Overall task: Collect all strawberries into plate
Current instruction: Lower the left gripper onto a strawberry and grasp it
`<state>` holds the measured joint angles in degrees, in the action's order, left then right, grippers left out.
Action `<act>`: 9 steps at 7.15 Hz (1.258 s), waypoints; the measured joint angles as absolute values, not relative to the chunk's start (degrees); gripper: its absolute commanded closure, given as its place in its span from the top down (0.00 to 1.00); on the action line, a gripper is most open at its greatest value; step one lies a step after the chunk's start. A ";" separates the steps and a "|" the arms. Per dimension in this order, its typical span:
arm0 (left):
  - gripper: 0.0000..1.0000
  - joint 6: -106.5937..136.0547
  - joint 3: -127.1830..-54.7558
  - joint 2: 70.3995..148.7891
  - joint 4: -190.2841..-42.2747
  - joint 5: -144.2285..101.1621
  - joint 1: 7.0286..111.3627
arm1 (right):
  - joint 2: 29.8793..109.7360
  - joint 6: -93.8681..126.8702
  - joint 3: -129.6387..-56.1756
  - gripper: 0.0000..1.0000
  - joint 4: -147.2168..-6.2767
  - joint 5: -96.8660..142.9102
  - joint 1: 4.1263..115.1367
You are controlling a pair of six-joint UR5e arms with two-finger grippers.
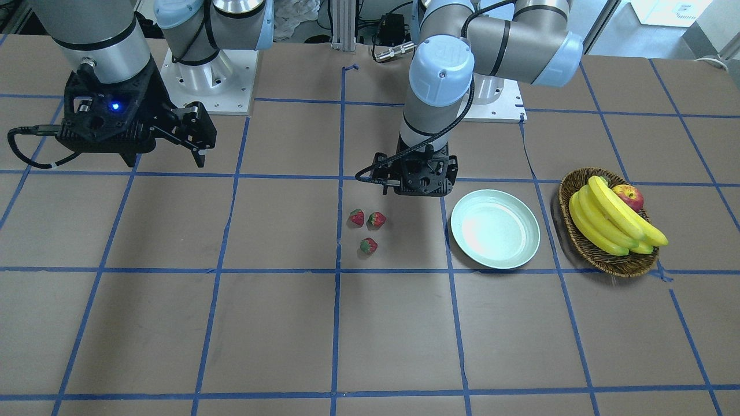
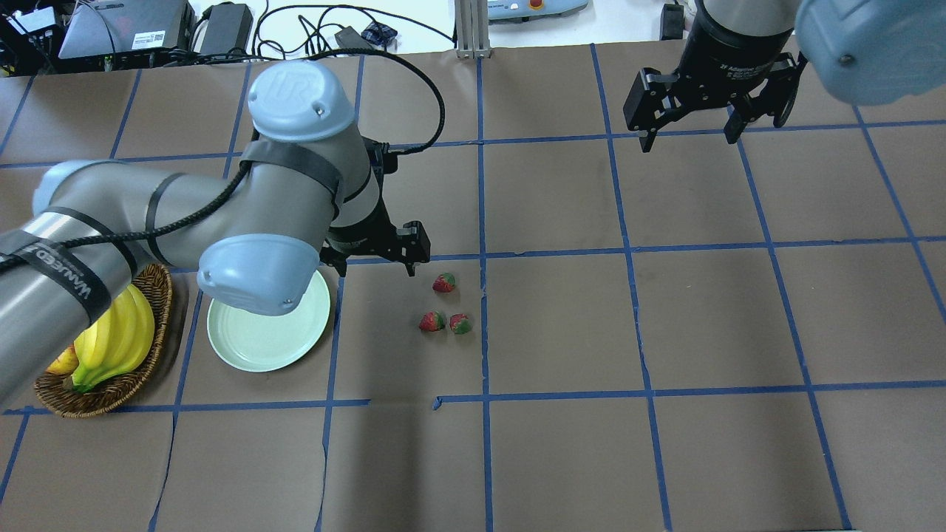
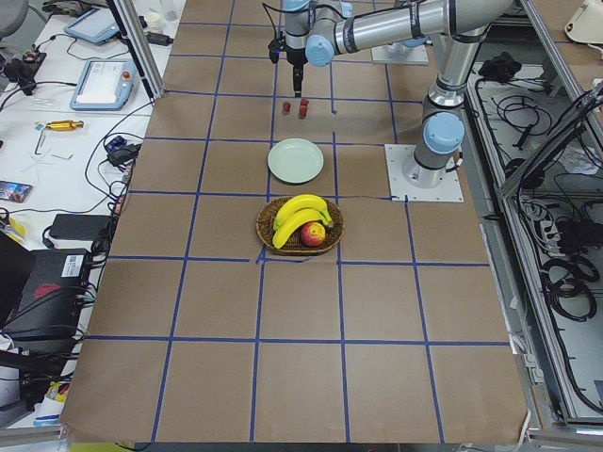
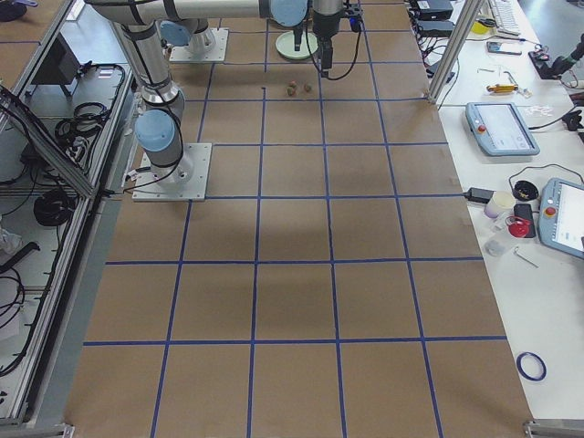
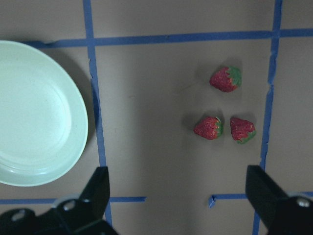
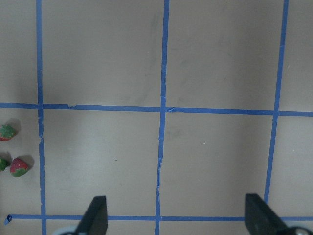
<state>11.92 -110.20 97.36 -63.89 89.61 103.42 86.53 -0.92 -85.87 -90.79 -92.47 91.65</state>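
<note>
Three strawberries (image 1: 356, 217) (image 1: 376, 219) (image 1: 368, 246) lie close together on the brown table. They also show in the overhead view (image 2: 443, 283) and the left wrist view (image 5: 209, 127). The empty mint-green plate (image 1: 495, 229) (image 2: 270, 332) (image 5: 39, 112) sits beside them. My left gripper (image 2: 377, 266) (image 5: 178, 191) is open and empty, hovering above the table between the plate and the berries. My right gripper (image 2: 691, 140) (image 6: 173, 215) is open and empty, high over the far side of the table, well away from the berries (image 6: 18, 166).
A brown wicker basket (image 1: 607, 254) (image 2: 111, 391) with bananas (image 1: 607, 222) and a red-yellow apple (image 1: 629, 195) stands just beyond the plate. Blue tape lines grid the table. The left arm's wrist (image 2: 259, 273) overhangs part of the plate in the overhead view.
</note>
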 measured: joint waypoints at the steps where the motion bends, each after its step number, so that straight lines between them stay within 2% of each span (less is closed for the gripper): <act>1: 0.97 12.04 -112.29 99.24 -59.07 88.94 103.61 | 86.55 -0.94 -85.96 1.00 -90.68 -92.47 91.68; 4: 0.94 17.27 -110.47 107.63 -48.40 88.41 104.26 | 86.57 -0.93 -86.25 1.00 -90.43 -92.10 91.75; 7: 0.86 23.26 -107.69 114.23 -46.56 88.53 106.64 | 86.54 -0.92 -86.20 1.00 -90.35 -92.07 91.76; 8: 0.74 24.07 -107.62 115.44 -46.45 88.77 107.26 | 86.53 -0.90 -86.16 1.00 -90.35 -92.06 91.75; 9: 0.55 24.52 -107.60 116.08 -46.42 89.07 107.84 | 86.51 -0.89 -86.14 1.00 -90.35 -92.07 91.73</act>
<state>24.52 -107.60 116.08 -46.42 89.07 107.84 86.51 -0.89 -86.14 -90.35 -92.07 91.73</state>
